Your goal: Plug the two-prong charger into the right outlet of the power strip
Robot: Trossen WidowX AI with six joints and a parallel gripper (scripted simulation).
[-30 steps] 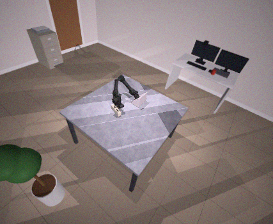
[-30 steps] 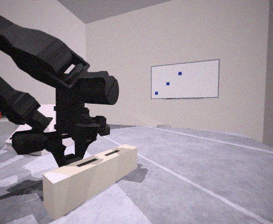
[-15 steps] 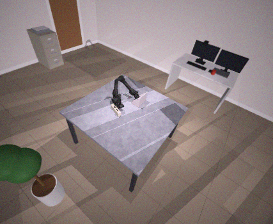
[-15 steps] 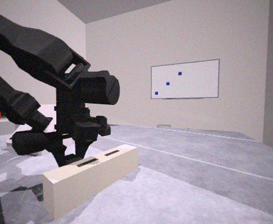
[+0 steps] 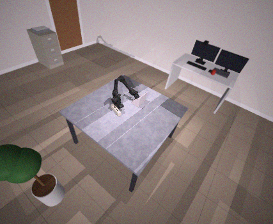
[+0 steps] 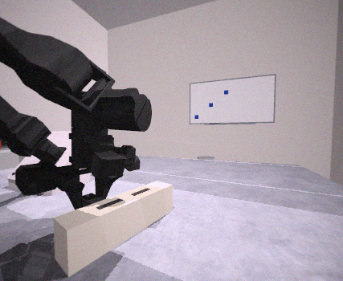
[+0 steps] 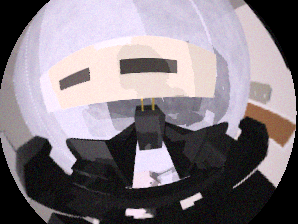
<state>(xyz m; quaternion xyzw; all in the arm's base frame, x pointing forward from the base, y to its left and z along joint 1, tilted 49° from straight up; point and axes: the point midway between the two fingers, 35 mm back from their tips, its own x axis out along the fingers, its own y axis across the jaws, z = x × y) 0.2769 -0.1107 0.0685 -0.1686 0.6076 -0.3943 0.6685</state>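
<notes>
The cream power strip [image 5: 117, 112] [image 6: 116, 233] [image 7: 105, 62] lies on the table with two dark slots on top. In the wrist view one slot [image 7: 148, 66] is nearer the middle and the other slot [image 7: 75, 79] is to the left. My gripper [image 6: 89, 197] [image 7: 147, 123] is shut on the black charger, low beside the strip's long edge. The charger [image 7: 149, 120] shows two gold prongs [image 7: 142, 104], their tips at the strip's near edge in the wrist view, short of the nearer slot and roughly in line with its middle. The charger is hard to tell in the exterior view.
The grey table [image 5: 131, 137] carries the arm and a pale pinkish panel [image 5: 140, 100] close to the strip. A dark arm-like part [image 6: 28, 134] stands behind and left of the gripper. A desk with monitors, a cabinet and a potted plant stand off the table.
</notes>
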